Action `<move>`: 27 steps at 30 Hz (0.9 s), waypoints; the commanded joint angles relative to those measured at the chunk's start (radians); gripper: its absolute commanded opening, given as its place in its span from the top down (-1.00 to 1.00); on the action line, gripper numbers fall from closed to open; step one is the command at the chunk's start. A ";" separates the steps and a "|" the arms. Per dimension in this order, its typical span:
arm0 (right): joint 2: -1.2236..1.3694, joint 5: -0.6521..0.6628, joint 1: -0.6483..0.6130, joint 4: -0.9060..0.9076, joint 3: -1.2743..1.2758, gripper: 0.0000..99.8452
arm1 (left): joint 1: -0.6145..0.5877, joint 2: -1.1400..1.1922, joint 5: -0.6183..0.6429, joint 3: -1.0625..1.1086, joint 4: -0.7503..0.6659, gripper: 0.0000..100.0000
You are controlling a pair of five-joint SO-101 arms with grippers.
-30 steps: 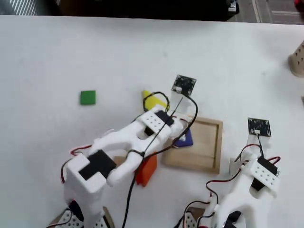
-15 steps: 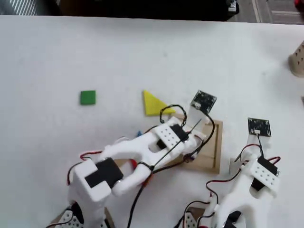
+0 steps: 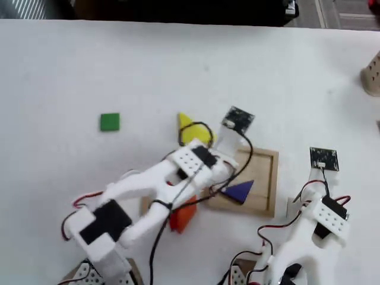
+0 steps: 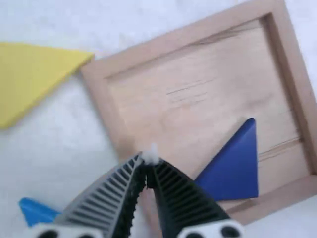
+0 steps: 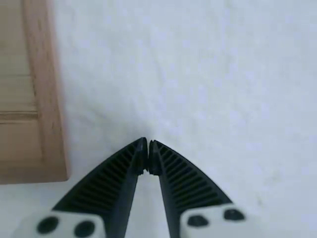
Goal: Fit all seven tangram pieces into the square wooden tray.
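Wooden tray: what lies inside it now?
One blue triangle lies flat inside the wooden tray, near a corner. The other floor that shows is bare wood. The left gripper hides part of the floor.

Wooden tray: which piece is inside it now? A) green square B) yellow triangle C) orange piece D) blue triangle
D: the blue triangle lies flat on the wooden tray floor; the yellow triangle, green square and orange piece sit outside it.

white table | dark beyond far edge | tan perforated post
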 commanded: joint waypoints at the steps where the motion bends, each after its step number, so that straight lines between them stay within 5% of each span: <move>1: -0.031 0.011 -0.010 0.012 -0.008 0.96 | -0.044 -0.102 0.011 0.069 -0.107 0.95; 9: -0.031 0.012 -0.010 0.013 -0.008 0.96 | 0.082 0.002 0.087 0.069 -0.213 0.95; 27: -0.031 0.012 -0.012 0.012 -0.006 0.96 | 0.262 0.064 0.083 0.000 -0.071 0.95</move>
